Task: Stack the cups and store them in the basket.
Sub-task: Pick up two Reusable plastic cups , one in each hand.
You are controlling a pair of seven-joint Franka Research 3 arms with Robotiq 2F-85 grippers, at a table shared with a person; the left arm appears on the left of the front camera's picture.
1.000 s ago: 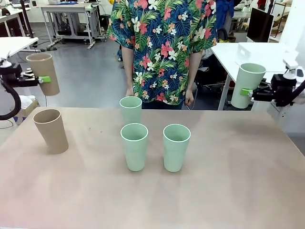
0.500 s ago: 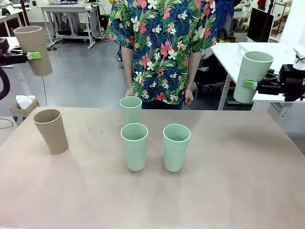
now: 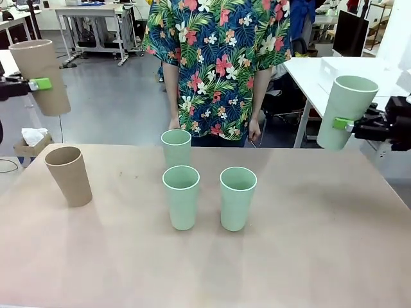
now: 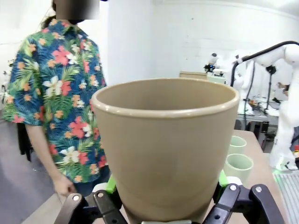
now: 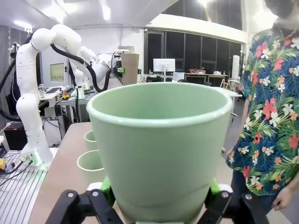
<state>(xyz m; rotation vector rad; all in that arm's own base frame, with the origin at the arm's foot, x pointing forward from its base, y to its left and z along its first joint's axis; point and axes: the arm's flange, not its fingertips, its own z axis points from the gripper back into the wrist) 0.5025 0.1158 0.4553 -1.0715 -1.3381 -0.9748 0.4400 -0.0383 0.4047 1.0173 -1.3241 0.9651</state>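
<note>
Pale beige table (image 3: 308, 256) runs toward a person (image 3: 218, 64) in a flowered shirt at its far side. Closest to that person stands the rear mint cup (image 3: 176, 147), upright with its mouth up. Just in front of it, on the robot's side, is the front-left mint cup (image 3: 181, 197), and the front-right mint cup (image 3: 237, 199) stands beside that one, near but apart. Well to the left of the rear mint cup, a tan cup (image 3: 68, 176) stands on the table. Far to its left and raised in the air, the left end effector (image 3: 43, 84) pinches a second tan cup (image 3: 38, 67), mouth up. Far to its right, also raised, the right end effector (image 3: 339, 123) clamps a fourth mint cup (image 3: 348, 106), mouth up and slightly tilted.
</note>
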